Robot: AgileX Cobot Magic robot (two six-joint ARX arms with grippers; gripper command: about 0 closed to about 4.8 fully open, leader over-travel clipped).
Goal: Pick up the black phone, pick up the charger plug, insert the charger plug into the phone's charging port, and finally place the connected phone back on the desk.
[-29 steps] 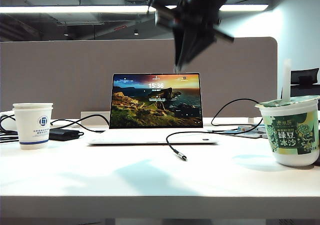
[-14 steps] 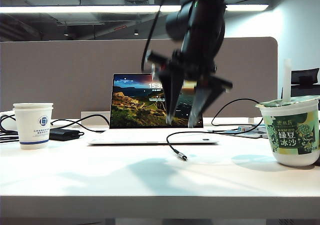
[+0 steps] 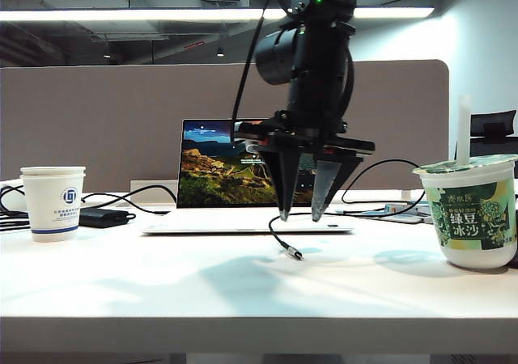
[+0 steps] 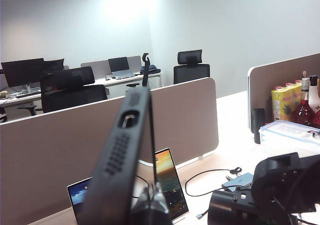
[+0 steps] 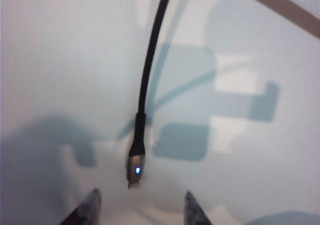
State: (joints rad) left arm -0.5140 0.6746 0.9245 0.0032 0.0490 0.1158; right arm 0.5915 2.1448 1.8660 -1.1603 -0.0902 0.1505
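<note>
The right claw [image 3: 298,216] has descended, jaws apart, above the charger plug [image 3: 294,253] on the worktop [image 3: 162,291], ready to grasp, while the left claw [image 4: 150,207] stays clamped on the black phone [image 4: 122,155].

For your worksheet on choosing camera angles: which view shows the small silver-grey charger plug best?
The right wrist view: the charger plug lies large on the white desk, between the open right gripper fingertips. The exterior view shows it tiny; the left wrist view doesn't clearly show it.
</note>
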